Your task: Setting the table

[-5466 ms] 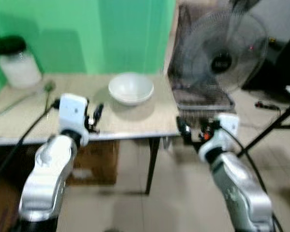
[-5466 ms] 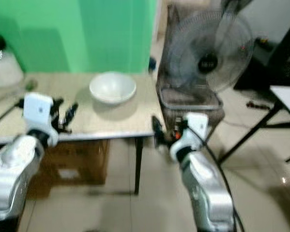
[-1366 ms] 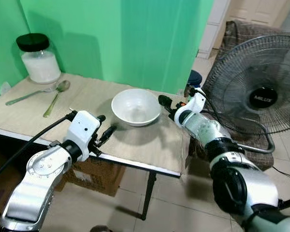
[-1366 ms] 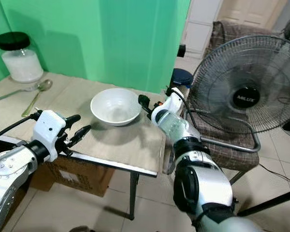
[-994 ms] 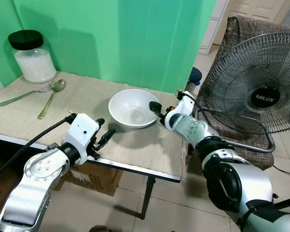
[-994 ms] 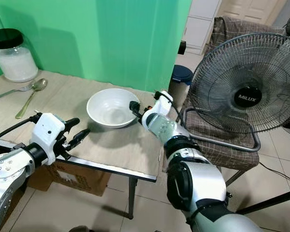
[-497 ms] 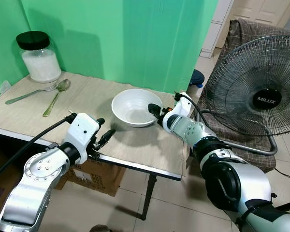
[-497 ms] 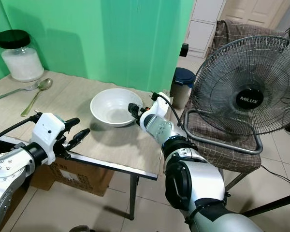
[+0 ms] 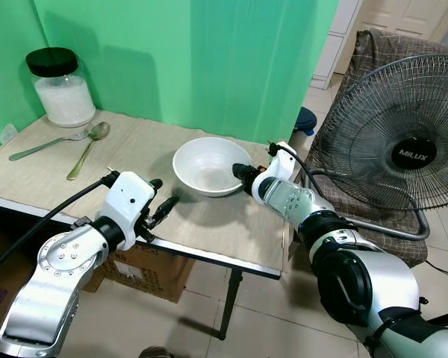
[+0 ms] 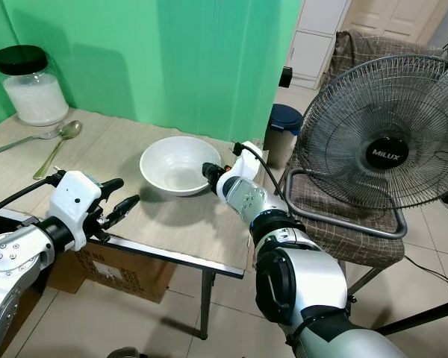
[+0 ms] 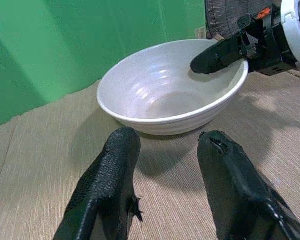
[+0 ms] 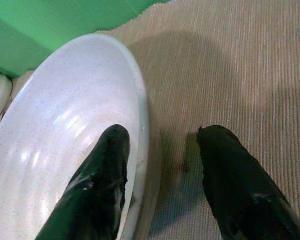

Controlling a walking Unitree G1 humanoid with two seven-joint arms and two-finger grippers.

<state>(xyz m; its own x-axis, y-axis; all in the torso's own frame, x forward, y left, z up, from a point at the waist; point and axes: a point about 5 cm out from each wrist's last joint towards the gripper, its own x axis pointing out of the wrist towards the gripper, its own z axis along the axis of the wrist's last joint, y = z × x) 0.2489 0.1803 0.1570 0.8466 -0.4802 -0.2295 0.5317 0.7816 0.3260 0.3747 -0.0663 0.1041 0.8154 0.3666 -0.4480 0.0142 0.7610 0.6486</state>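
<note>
A white bowl [image 9: 205, 164] stands on the wooden table [image 9: 224, 227] near its right end. My right gripper [image 9: 240, 171] is open at the bowl's right rim. In the right wrist view one finger [image 12: 104, 192] lies inside the bowl [image 12: 65, 165] and the other finger [image 12: 236, 187] outside it, straddling the rim. My left gripper [image 9: 163, 209] hovers open over the table's front edge, short of the bowl, with nothing between its fingers [image 11: 112, 185]. A spoon [image 9: 86, 148] and a fork [image 9: 48, 144] lie at the far left of the table.
A glass jar [image 9: 57, 88] with a black lid stands at the table's back left corner, against a green wall. To the right of the table a large floor fan [image 9: 399, 145] stands before a chair with a checked cushion [image 10: 336, 224]. A cardboard box [image 9: 145, 265] sits under the table.
My right gripper has reached in from the right to the bowl's rim and now straddles it. The left gripper has moved across and a little lower; the camera shifted slightly.
</note>
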